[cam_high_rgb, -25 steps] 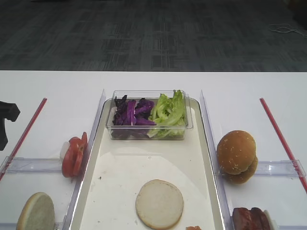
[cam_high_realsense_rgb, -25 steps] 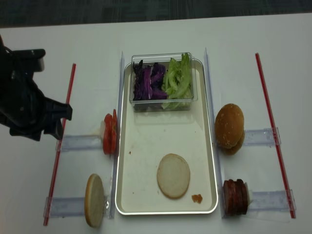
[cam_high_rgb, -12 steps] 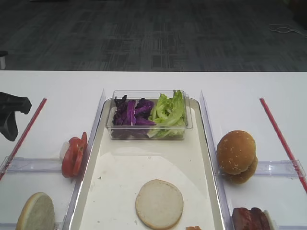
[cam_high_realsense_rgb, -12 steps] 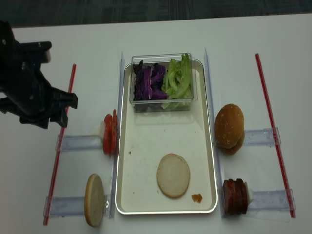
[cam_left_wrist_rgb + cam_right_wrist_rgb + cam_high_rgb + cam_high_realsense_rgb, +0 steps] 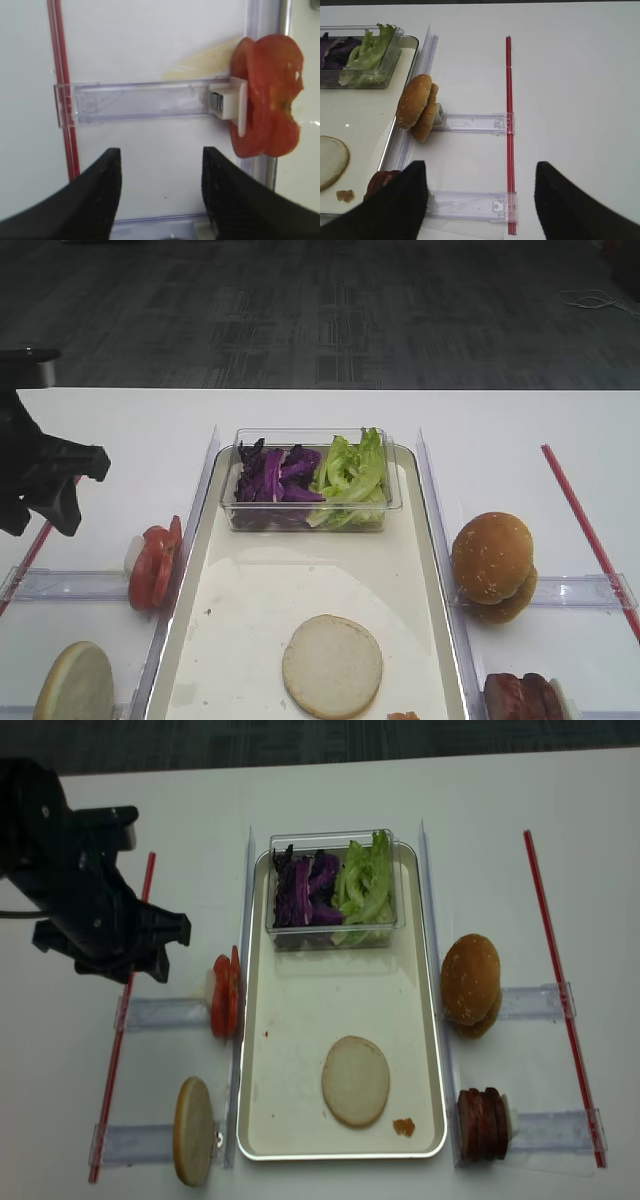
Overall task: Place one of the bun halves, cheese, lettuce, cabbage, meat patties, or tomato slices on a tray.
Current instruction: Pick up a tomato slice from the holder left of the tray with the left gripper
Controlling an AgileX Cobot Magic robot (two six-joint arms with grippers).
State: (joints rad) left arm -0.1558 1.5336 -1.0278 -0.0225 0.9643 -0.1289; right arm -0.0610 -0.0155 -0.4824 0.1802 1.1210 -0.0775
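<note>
One tray (image 5: 255,1020) holding one flat bun half (image 5: 355,1080) and a clear box (image 5: 335,935). Tomato slices (image 5: 224,995), count unclear, stand just left of the tray. Left gripper (image 5: 161,187) wide open, empty, near tomato. Right gripper (image 5: 479,200) open, empty.

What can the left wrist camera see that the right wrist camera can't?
Only the left wrist view shows the tomato slices, standing on edge against a white holder piece, and the open, empty left gripper.

Only the right wrist view shows the sesame bun halves, the meat patties, the lettuce and cabbage in a clear box, a flat bun half on the tray, and the open, empty right gripper.

Both show a red strip and clear plastic rails on the white table, but on different sides.
</note>
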